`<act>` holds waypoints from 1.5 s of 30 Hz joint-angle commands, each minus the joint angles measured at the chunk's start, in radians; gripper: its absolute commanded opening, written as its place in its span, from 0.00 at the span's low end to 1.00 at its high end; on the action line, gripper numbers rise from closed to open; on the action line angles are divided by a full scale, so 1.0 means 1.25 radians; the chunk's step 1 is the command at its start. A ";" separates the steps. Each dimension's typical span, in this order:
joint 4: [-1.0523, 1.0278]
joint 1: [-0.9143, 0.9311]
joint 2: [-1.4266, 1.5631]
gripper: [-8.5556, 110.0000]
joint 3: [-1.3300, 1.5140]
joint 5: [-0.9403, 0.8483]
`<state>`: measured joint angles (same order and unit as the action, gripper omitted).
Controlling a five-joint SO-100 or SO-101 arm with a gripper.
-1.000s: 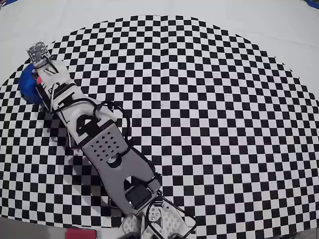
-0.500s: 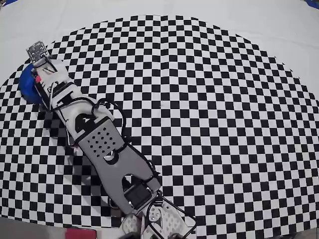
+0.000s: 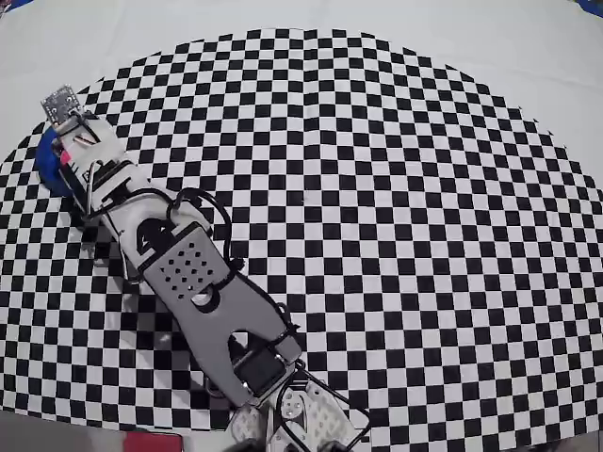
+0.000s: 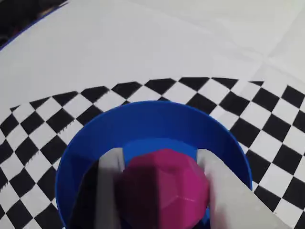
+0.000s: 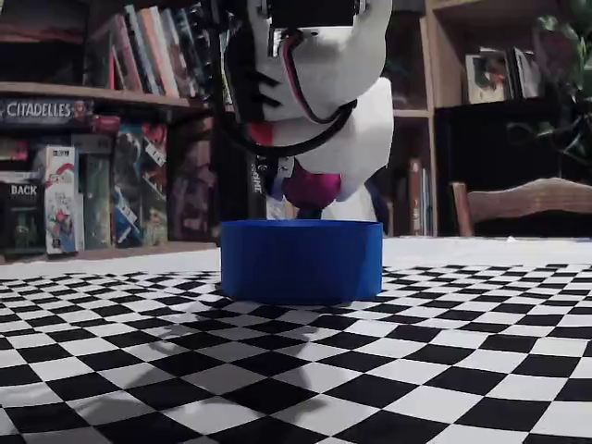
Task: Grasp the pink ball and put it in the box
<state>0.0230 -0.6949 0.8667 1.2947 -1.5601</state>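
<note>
The pink ball (image 4: 164,188) is a faceted magenta sphere held between the two grey fingers (image 4: 110,191) of my gripper (image 4: 159,153), which is shut on it. Directly below it lies the box (image 4: 152,114), a round blue container whose rim rings the ball in the wrist view. In the fixed view the pink ball (image 5: 310,188) hangs just above the rim of the box (image 5: 301,261), not touching it, inside the gripper (image 5: 310,191). From overhead, the gripper (image 3: 62,149) covers most of the box (image 3: 44,168) at the far left, and the pink ball (image 3: 64,156) is hidden.
The checkered mat (image 3: 396,235) spreads right of the arm (image 3: 188,273), with plain white cloth (image 3: 283,14) beyond its curved edge. The box stands near the mat's left border. Bookshelves (image 5: 83,139) and a chair (image 5: 518,203) stand behind the table in the fixed view.
The arm has swung a little farther left, carrying the pink ball further over the box. The box has stayed put.
</note>
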 commanded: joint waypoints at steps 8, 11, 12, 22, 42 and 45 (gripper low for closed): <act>-0.001 -0.002 -0.002 0.07 -0.049 0.006; -0.001 -0.002 -0.004 0.07 -0.052 0.006; -0.001 -0.002 -0.004 0.07 -0.052 0.006; -0.001 -0.004 -0.012 0.07 -0.064 0.006; -0.001 -0.004 -0.018 0.07 -0.074 0.006; -0.001 -0.004 -0.020 0.07 -0.077 0.006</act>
<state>0.0230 -0.6888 0.8345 1.2579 -1.5601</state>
